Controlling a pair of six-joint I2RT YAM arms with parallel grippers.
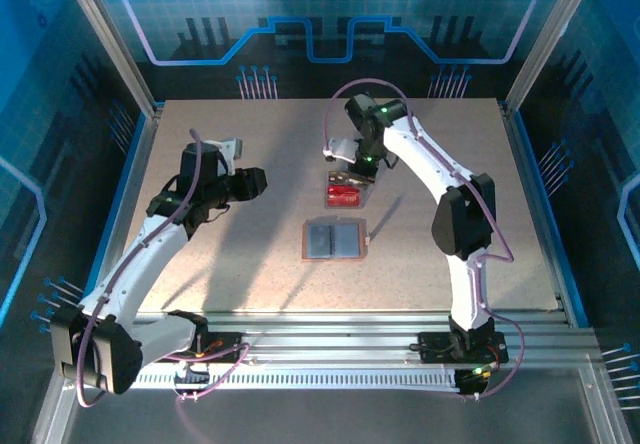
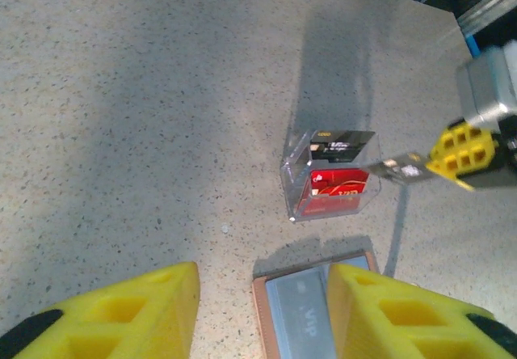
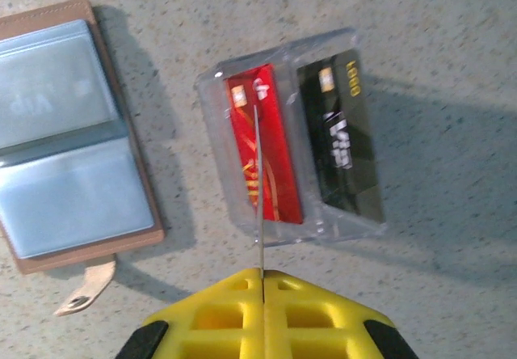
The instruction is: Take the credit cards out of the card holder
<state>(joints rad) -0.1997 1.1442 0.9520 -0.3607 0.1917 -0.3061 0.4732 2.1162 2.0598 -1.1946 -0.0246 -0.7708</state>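
Card holder (image 1: 334,239) lies open nr near edge of table (image 1: 250,284): grey pockets, tan rim. R gripper (image 3: 260,276) pinches credit card (image 2: 400,169); L gripper (image 2: 262,282) released.

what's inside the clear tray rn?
Clear tray holds a red card and a black card, side by side. A third card pinched edge-on in the right fingers crosses the red one; anything beneath them is covered.

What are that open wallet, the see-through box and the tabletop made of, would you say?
Wallet: probably leather or an imitation, going by the matte tan rim and strap tab. Its pockets look like soft, greyish clear plastic.
Box: hard clear plastic, glossy, with bright glints along the edges.
Tabletop: matte speckled beige, perhaps laminate or a stone composite. The look alone cannot settle which.
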